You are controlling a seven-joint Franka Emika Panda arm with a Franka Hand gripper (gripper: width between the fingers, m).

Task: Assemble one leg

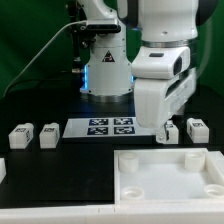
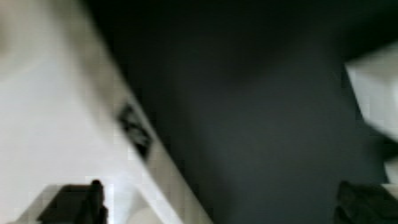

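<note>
Exterior view first: the claw (image 1: pixel 164 124) hangs low, just to the exterior view's right of the marker board (image 1: pixel 110 127). A leg (image 1: pixel 168 131) sits right beneath it on the dark surface (image 1: pixel 60 165). The arm's white body covers one of the fingertips here, so whether they touch that leg, I can't tell.

The wrist view fills the gap: two dark fingers (image 2: pixel 71 203) stand at opposite corners of the picture. The claw (image 2: pixel 217 205) is spread wide with nothing clamped in it. That picture is badly blurred, though. A white slab (image 2: pixel 54 110) with one dark tag (image 2: pixel 134 125) runs along one side, and I can't say whether it's the marker board or a part.

Only the exterior view shows the rest. A second leg (image 1: pixel 197 128) stands further to the exterior view's right of the marker board. A third leg (image 1: pixel 48 133) and a fourth leg (image 1: pixel 20 135) stand to its left, side by side but apart. The white panel (image 1: pixel 165 180) lies in front of the marker board, cut off by the frame's right edge. A strip of bare surface separates the panel's rim from the marker board and the legs.
</note>
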